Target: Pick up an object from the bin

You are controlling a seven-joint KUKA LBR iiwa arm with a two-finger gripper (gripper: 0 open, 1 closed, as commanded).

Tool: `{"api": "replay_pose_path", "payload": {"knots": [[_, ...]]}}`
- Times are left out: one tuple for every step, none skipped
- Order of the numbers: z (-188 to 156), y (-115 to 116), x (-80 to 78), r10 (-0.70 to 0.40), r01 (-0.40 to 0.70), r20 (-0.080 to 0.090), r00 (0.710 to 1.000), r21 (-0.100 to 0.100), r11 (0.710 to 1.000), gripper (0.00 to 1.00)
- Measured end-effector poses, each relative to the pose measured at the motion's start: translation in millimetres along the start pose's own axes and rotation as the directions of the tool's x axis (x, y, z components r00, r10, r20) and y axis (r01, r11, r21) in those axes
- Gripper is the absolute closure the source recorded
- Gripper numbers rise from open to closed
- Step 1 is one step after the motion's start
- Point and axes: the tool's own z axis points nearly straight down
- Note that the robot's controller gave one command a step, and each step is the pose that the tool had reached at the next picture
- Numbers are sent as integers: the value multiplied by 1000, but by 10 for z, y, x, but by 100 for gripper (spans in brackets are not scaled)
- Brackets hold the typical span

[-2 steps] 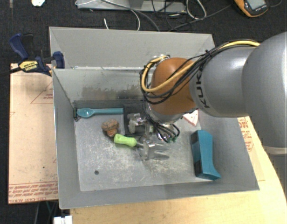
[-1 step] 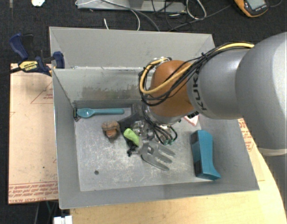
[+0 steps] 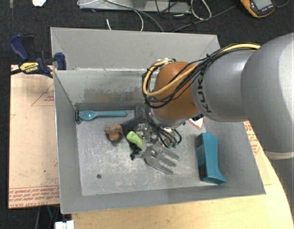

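Under big grey arm [image 3: 242, 85], hovers mid-bin [image 3: 109, 173] with fingers [image 3: 156, 163] spread, pinching nothing; has small green piece [image 3: 134, 138] just to view's left, slanting back-left to front-right.

spoon [image 3: 101, 114]: back left of the bin [image 3: 104, 178], lying along the rear wall
lump [image 3: 112, 131]: just before the spoon
short piece [image 3: 134, 138]: just right of the lump
gripper [image 3: 161, 160]: mid-bin, just right of the short piece
block [image 3: 210, 157]: right side, apart from the gripper
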Motion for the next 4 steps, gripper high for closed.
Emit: {"api": "replay_pose_path", "payload": {"knots": [[-520, 16, 25, 23, -23, -5, 1000, 0, 1000, 100], [-1227, -184, 153, 30, -30, -4, 1000, -1, 1000, 100], [-562, -217, -77, -35, 35, 4, 999, -1, 999, 100], [-915, -211, -19, -26, 26, -4, 1000, -2, 1000, 100]]}}
